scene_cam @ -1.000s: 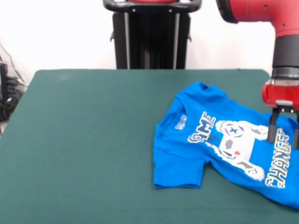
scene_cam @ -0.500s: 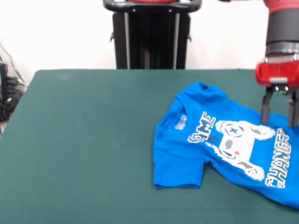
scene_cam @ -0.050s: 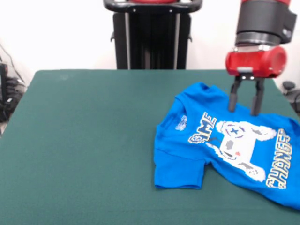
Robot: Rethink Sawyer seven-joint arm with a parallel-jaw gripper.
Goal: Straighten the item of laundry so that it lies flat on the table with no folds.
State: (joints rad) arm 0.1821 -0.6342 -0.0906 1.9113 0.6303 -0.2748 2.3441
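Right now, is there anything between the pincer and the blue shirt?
No. In the front view the open pincer hangs above the shirt with nothing between.

Red and black arm (scene_cam @ -0.050s: pixel 265 18), dark grey cylindrical wrist section, glossy red rounded housing below, gripper (scene_cam @ -0.050s: pixel 243 107) with 2 slim black fingers (scene_cam @ -0.050s: pixel 232 98)

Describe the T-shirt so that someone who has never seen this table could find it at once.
Start from the big dark green table and look to its right half in the front view, under the open red gripper. There lies a small bright blue T-shirt, partly rumpled. It is the only garment there, marked by a white pixel game controller and yellow-white lettering.
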